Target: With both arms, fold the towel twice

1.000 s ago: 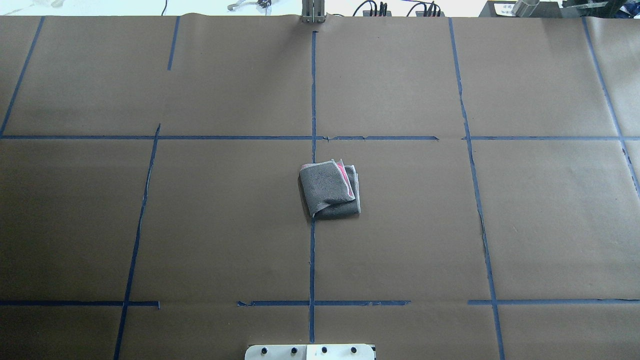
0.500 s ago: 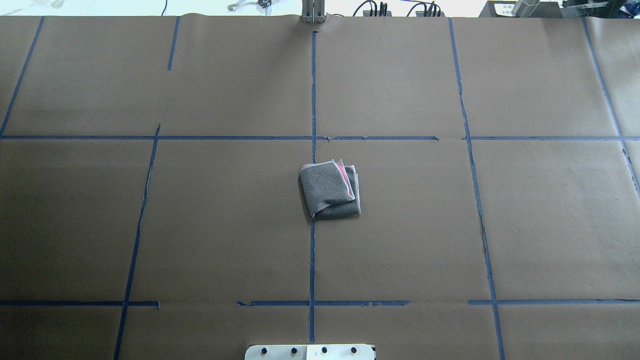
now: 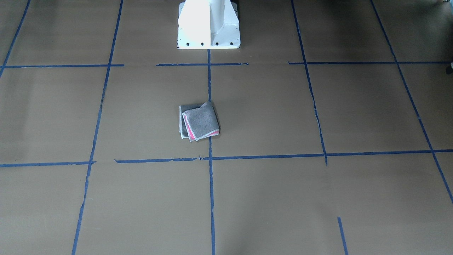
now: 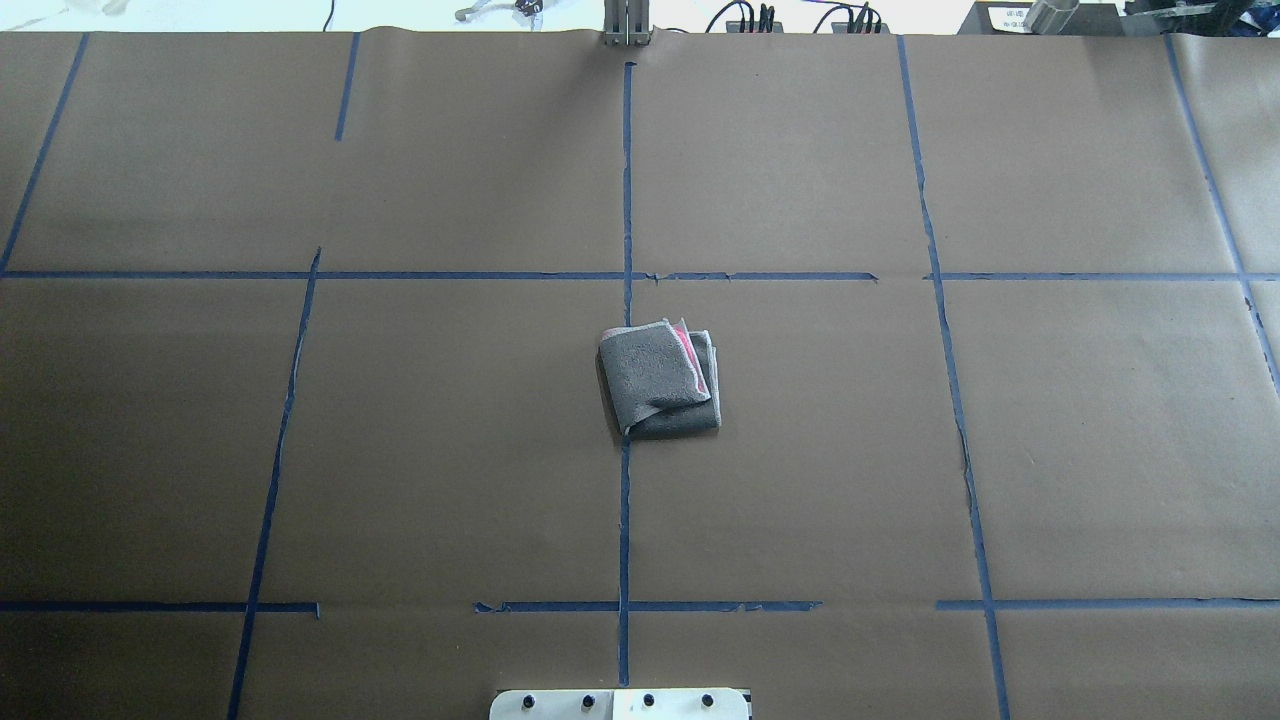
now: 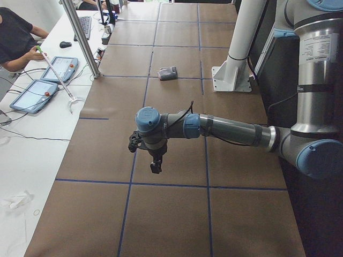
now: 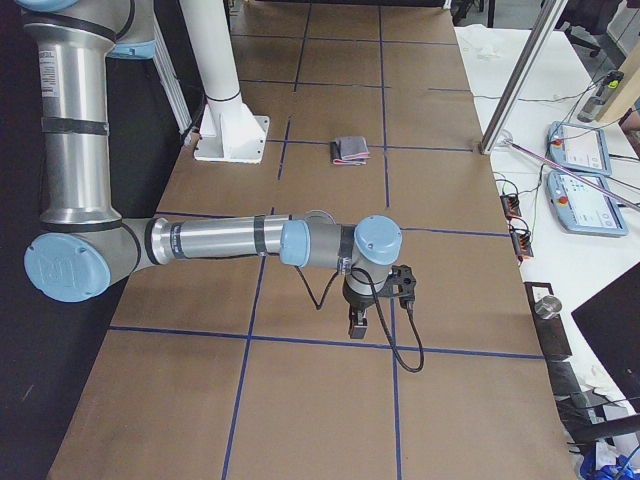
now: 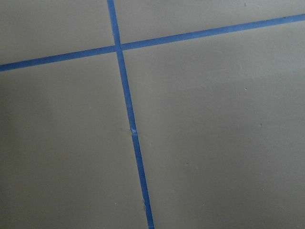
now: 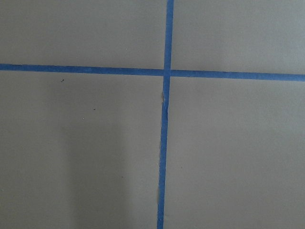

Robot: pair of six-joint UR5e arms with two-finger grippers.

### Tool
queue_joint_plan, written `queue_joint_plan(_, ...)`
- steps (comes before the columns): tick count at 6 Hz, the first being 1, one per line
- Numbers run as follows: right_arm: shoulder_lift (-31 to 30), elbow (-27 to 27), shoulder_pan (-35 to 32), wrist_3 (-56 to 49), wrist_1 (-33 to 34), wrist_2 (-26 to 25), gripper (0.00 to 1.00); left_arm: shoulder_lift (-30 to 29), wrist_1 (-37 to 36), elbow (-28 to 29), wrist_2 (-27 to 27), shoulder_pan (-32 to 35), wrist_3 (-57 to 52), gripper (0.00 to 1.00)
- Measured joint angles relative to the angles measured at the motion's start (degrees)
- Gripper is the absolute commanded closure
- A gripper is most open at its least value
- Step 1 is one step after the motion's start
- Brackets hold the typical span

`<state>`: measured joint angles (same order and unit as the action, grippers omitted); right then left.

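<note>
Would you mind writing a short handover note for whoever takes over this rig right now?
Left gripper: hangs over bare table at the robot's left end, far from the towel; open or shut cannot be told.
Right gripper: likewise at the right end; cannot be told.
Towel: lies free beside the middle tape line, a small grey square with a pink strip showing, layers slightly askew.
Done: both folds appear made.
Left: probably nothing, perhaps squaring the edges.

The towel (image 4: 655, 375) shows grey with a pink strip and pale edging; the brown table (image 4: 400, 450) carries a blue tape grid (image 4: 450, 275).
</note>
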<state>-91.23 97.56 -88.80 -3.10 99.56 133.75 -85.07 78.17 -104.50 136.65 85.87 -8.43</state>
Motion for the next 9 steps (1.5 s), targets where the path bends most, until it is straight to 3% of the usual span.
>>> queue_joint_plan(9, -1.8, 1.81, 0.03, 0.82, -0.27, 0.71, 0.0, -0.11, 0.05, 0.38, 0.02, 0.09, 4.04, 0.0)
